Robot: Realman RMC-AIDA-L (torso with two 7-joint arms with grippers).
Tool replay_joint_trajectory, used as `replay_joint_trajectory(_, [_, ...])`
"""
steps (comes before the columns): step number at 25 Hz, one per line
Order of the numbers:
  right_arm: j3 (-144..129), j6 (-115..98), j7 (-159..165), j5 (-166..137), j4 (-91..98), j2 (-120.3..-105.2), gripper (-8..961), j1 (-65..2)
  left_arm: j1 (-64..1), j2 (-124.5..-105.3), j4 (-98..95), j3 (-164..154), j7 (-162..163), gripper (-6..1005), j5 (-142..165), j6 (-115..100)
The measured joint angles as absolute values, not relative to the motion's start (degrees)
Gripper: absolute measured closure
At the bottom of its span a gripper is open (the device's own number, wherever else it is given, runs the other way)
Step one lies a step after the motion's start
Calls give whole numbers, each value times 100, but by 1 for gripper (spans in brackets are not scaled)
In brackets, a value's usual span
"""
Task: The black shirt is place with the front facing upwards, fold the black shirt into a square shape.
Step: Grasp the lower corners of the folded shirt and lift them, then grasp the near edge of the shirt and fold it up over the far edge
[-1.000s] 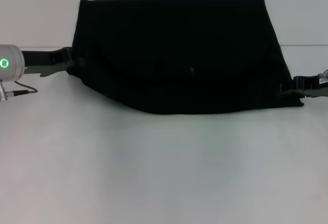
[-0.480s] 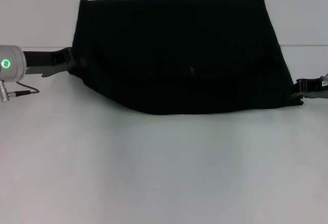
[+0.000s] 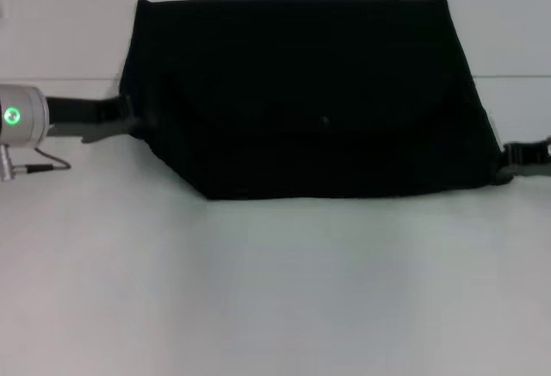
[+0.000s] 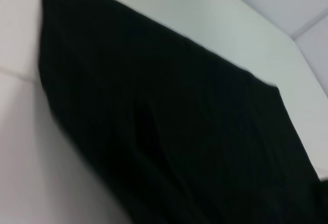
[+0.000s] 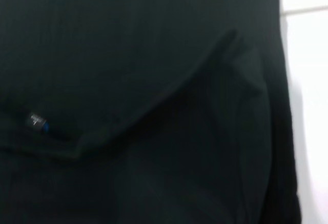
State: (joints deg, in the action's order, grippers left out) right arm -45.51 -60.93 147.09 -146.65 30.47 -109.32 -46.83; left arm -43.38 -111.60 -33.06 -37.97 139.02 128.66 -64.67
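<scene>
The black shirt (image 3: 301, 92) lies folded into a wide flat block at the far middle of the white table (image 3: 275, 290). No print shows. My left gripper (image 3: 127, 120) is at the shirt's left edge, about halfway down. My right gripper (image 3: 510, 159) is at the shirt's lower right corner. The left wrist view shows the black cloth (image 4: 179, 131) with white table on both sides. The right wrist view shows folded layers of the shirt (image 5: 154, 55) with the small blue neck label (image 5: 37, 122).
White table lies in front of the shirt, up to the near edge. The left arm's silver wrist with a green light (image 3: 12, 117) and a thin cable (image 3: 43, 167) sits at the far left.
The left arm has dropped slightly toward me; the shirt's slanted lower left edge has drawn in and the front edge is straighter. The right gripper has closed at the shirt's corner.
</scene>
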Motion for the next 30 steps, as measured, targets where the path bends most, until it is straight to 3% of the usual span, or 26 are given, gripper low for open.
replay_joint_trajectory(4, [-4572, -7361, 14835, -14694, 3758, -10920, 894, -4344, -4188, -11127, -3575, -3769, 14049, 997, 13140, -7360])
replay_joint_trajectory(11, [-4537, -9296, 15058, -14962, 5160, -11072, 894, -3579, -3563, -11098, -4505, -3761, 14301, 997, 13366, -9433])
replay_joint_trajectory(19, [-4526, -10266, 14935, -14976, 5601, -11083, 895, -2856, -3008, -11279, -5239, -3754, 14246, 996, 13955, -10903])
replay_joint_trajectory(25, [-4172, -10175, 14743, -14962, 5569, -11072, 895, -2917, -3193, -11252, -5022, -3741, 14209, 996, 14064, -10674])
replay_joint_trajectory(30, [-3411, -9590, 14610, -14903, 5352, -11041, 895, -3448, -3622, -11181, -4802, -3433, 14478, 997, 14045, -9816])
